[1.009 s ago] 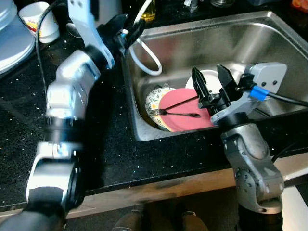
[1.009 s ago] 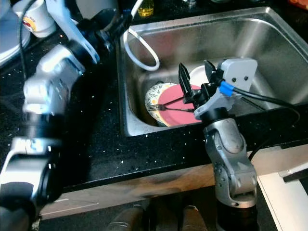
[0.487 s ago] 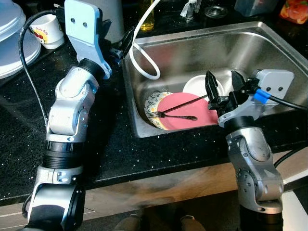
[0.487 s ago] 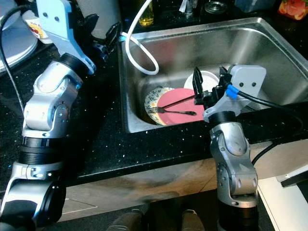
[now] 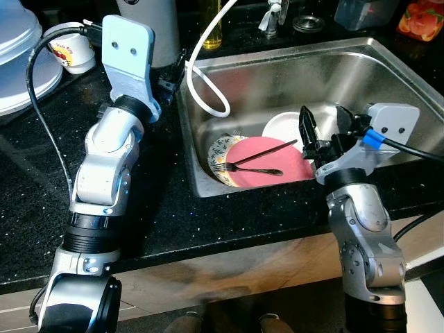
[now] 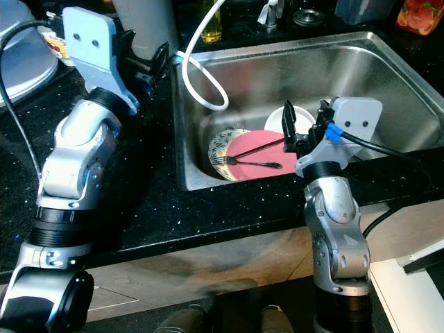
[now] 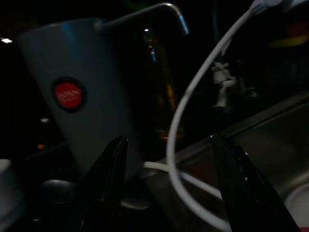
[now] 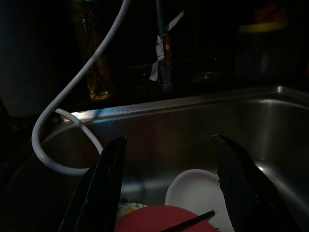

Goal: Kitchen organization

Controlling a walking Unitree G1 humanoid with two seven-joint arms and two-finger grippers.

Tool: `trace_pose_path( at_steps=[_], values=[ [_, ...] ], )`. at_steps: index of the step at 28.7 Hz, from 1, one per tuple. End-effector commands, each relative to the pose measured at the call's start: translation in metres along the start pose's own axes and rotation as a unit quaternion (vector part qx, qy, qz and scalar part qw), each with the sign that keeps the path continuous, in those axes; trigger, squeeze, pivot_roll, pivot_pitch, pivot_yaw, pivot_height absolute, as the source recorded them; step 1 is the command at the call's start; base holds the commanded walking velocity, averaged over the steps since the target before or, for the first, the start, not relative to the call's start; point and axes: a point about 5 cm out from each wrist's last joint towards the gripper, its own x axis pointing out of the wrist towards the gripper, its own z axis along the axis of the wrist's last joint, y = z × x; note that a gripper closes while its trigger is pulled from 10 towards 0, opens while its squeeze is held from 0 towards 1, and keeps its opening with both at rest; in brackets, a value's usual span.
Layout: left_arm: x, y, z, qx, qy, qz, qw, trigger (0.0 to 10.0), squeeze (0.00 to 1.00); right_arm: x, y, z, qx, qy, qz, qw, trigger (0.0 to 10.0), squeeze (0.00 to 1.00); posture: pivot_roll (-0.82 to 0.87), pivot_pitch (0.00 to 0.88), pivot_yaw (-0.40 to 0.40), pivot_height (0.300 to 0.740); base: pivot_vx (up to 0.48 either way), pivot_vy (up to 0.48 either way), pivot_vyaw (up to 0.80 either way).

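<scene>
A steel sink (image 5: 291,69) holds a pink plate (image 5: 267,165) lying on a floral plate (image 5: 220,148), with a white bowl (image 5: 284,127) behind them. A dark fork (image 5: 250,171) and a dark chopstick (image 5: 267,150) lie across the pink plate. My right gripper (image 5: 326,128) hangs open over the sink's near right part, just right of the plates, holding nothing. My left gripper (image 6: 142,59) is open over the black counter at the sink's left rim, close to a grey canister (image 7: 82,116). A white hose (image 5: 205,62) loops into the sink.
A white printed cup (image 5: 69,52) and a pale lidded dish (image 5: 17,62) stand on the black counter (image 5: 166,208) at the far left. An amber bottle (image 8: 94,58), the faucet base (image 8: 164,53) and small containers (image 5: 420,15) line the back edge.
The head camera has shifted, so the whole scene sits lower and steadier. My left arm has turned and its gripper still rests near the canister. The right gripper stays open over the sink.
</scene>
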Motion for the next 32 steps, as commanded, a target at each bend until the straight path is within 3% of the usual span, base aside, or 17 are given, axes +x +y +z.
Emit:
trace_pose_path(
  at_steps=[1,4,8,12,14,15,19,24,26,32],
  values=[
    [-0.005,0.004,0.005,0.037,-0.020,0.012,0.999,10.0,0.00,-0.001,0.003,-0.002,-0.012,-0.001,0.014,1.000,10.0,0.00,0.07,0.148,0.064,0.740,0.000,0.000,0.00],
    [-0.008,0.008,0.010,0.050,-0.038,0.020,0.998,10.0,0.00,0.000,0.006,-0.002,-0.020,-0.003,0.026,0.999,10.0,0.00,0.07,0.143,0.045,0.740,0.000,0.000,0.00],
    [-0.011,0.014,0.024,0.027,-0.051,0.029,0.998,10.0,0.00,0.009,0.006,0.006,-0.018,-0.014,0.047,0.999,10.0,0.00,0.08,0.137,0.013,0.740,0.000,0.000,0.00],
    [-0.012,0.013,0.035,0.046,-0.072,0.020,0.996,10.0,0.00,0.015,0.005,0.008,-0.013,-0.019,0.053,0.998,10.0,0.00,0.09,0.137,0.007,0.740,0.000,0.000,0.00],
    [-0.009,0.016,0.041,0.060,-0.083,0.019,0.995,10.0,0.00,0.016,0.005,0.007,-0.011,-0.019,0.053,0.998,10.0,0.00,0.10,0.138,0.003,0.740,0.000,0.000,0.00],
    [0.001,0.027,0.054,0.095,-0.107,0.016,0.990,10.0,0.00,0.017,0.007,0.006,-0.007,-0.020,0.056,0.998,10.0,0.00,0.10,0.135,0.008,0.740,0.000,0.000,0.00],
    [0.010,0.035,0.064,0.085,-0.106,-0.005,0.991,10.0,0.00,0.017,0.009,0.005,-0.005,-0.020,0.059,0.998,10.0,0.00,0.10,0.133,0.014,0.740,0.000,0.000,0.00],
    [0.013,0.032,0.068,0.081,-0.086,-0.063,0.991,10.0,0.00,0.015,0.008,0.003,-0.005,-0.018,0.057,0.998,10.0,0.00,0.10,0.131,0.021,0.740,0.000,0.000,0.00],
    [0.010,0.022,0.062,0.047,-0.065,-0.091,0.993,10.0,0.00,0.014,0.008,0.002,-0.004,-0.017,0.055,0.998,10.0,0.00,0.10,0.126,0.030,0.740,0.000,0.000,0.00],
    [0.006,0.016,0.056,0.052,-0.066,-0.085,0.993,10.0,0.00,0.015,0.007,0.003,-0.007,-0.022,0.054,0.998,10.0,0.00,0.10,0.117,0.032,0.740,0.000,0.000,0.00]
  ],
)
